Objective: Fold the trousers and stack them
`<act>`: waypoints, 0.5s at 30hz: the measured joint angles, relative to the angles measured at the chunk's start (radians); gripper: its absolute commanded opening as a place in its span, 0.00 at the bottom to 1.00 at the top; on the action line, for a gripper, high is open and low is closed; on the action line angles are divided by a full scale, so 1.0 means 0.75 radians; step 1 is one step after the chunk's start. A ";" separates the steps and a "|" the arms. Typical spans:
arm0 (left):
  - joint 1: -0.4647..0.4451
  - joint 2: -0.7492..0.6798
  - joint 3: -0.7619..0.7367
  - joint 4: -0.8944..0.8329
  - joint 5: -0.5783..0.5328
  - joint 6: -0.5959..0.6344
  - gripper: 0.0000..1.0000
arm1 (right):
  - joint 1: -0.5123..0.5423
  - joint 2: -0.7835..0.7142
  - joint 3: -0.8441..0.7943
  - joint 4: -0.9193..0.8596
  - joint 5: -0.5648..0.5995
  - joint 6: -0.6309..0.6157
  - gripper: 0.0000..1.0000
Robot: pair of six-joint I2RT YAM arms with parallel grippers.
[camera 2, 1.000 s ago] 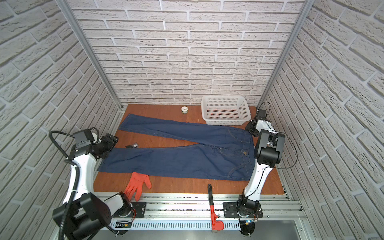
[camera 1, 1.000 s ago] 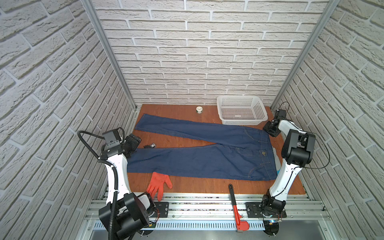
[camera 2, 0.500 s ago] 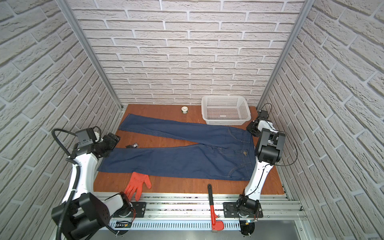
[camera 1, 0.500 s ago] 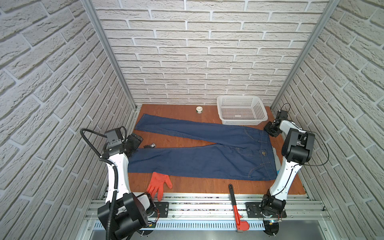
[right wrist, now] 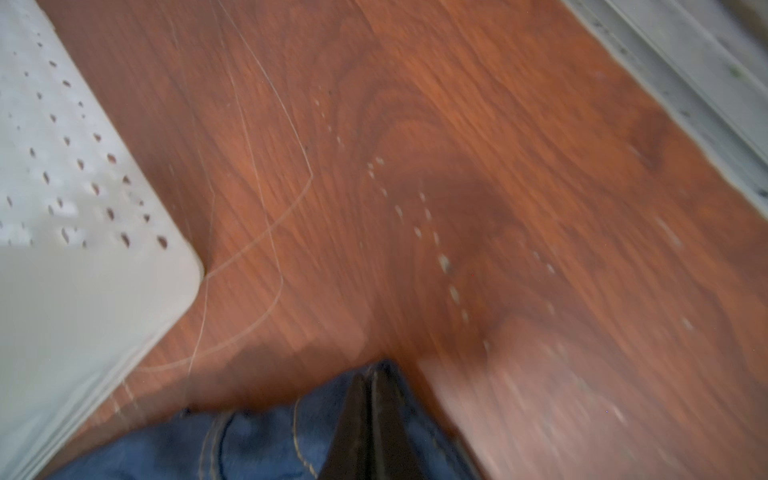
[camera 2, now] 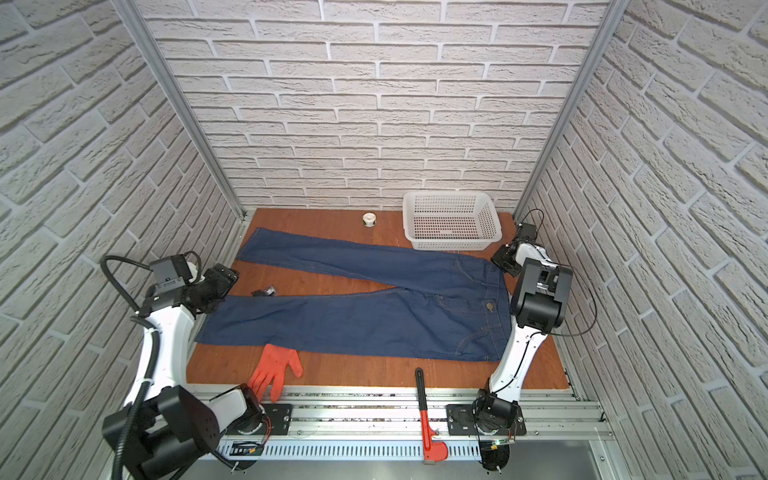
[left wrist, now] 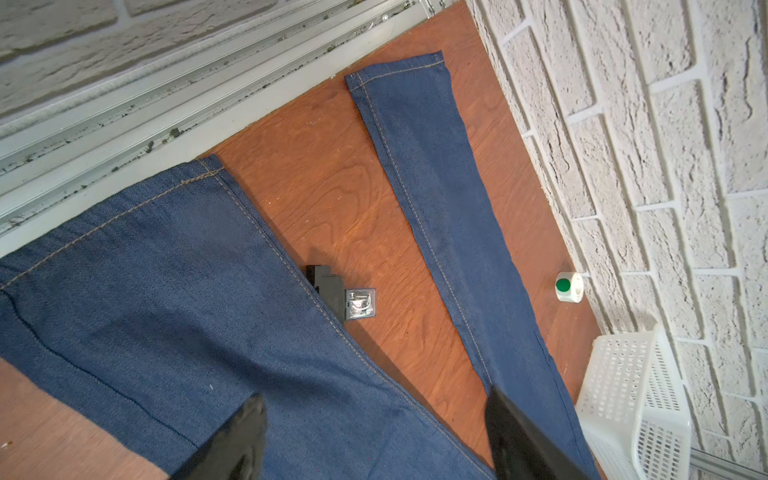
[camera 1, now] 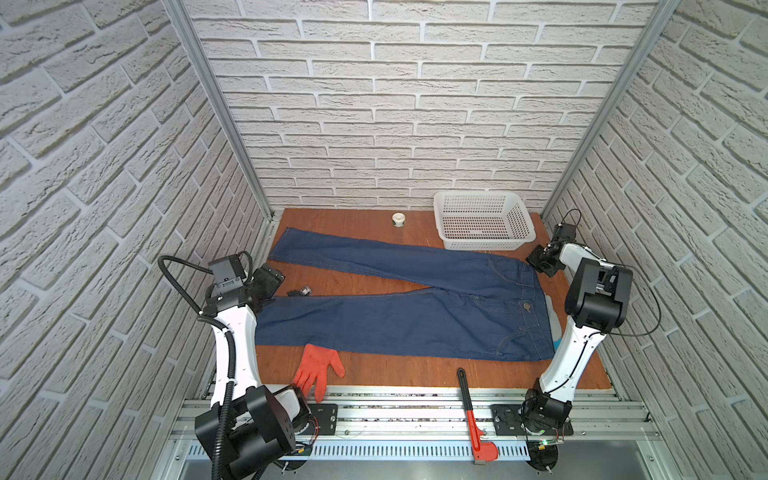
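Right hand [right wrist: 368, 386] has its two dark fingers pressed together at the far waistband corner of the dark blue jeans [right wrist: 257, 440]. Its blurred wrist view shows denim on both sides of the tips but not whether cloth is caught between them. The white perforated basket [right wrist: 62, 249] stands just beside this hand on the wooden worktop [right wrist: 498, 166]. In both top views the same hand [camera 1: 542, 262] is only a small dark shape at the waist, and its fingers cannot be made out there. Those views alone show the jeans [camera 1: 415, 320] whole: flat and unfolded, waist toward the right hand, legs splayed toward the left hand [camera 1: 266, 282]. An orange glove [camera 1: 318, 368] and a red pipe wrench [camera 1: 473, 415] lie nearer the robot's base than either hand. The left wrist view shows the left hand [left wrist: 374, 436] with fingers wide apart and nothing between them, above the near leg. Ahead of it a small black block with a clear end [left wrist: 345, 297] touches that leg's seam, and a white tape roll with a green dot [left wrist: 568, 286] sits beyond the far leg.
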 measured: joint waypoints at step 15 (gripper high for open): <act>-0.025 0.381 0.256 0.105 0.030 -0.004 0.79 | 0.017 -0.605 -0.456 0.045 0.032 0.028 0.06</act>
